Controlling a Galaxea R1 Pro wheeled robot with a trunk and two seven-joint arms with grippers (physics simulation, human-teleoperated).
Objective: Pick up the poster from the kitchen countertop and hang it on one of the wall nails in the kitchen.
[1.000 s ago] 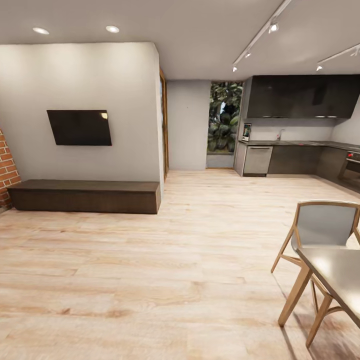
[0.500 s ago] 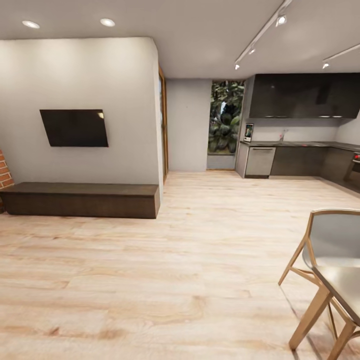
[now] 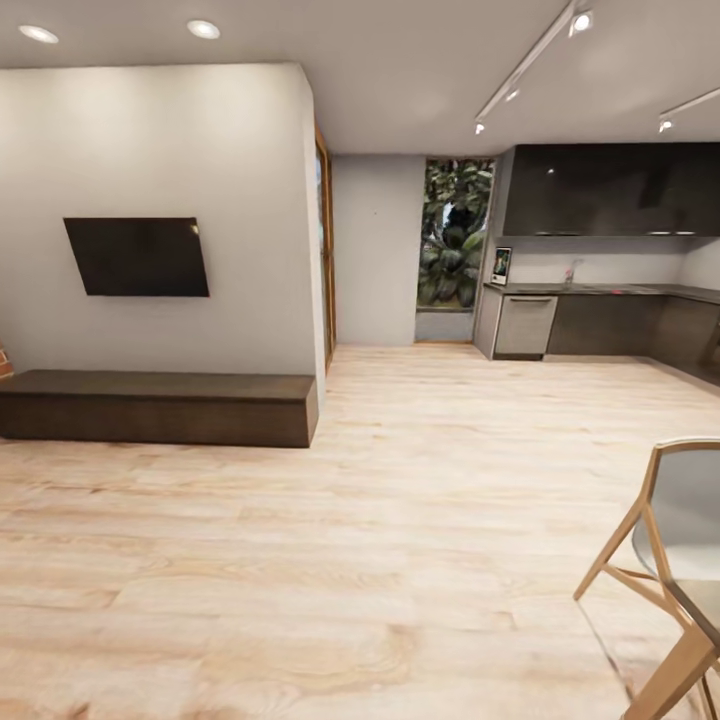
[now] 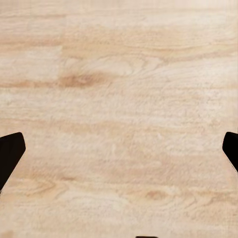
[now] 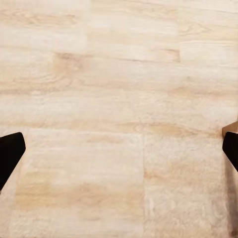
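Poster (image 3: pixel 501 266) on distant kitchen countertop (image 3: pixel 600 290)

The poster (image 3: pixel 501 266) on the far kitchen countertop (image 3: pixel 600 291) is too small to make out its picture. The faucet (image 3: pixel 571 270) there is only a tiny blur. The chair (image 3: pixel 668 560) is cut off by the picture's edge. So is the long bench (image 3: pixel 150 407). Each wrist view shows just the dark tips of the fingers (image 4: pixel 10 154) (image 5: pixel 10 153) at the picture's sides.
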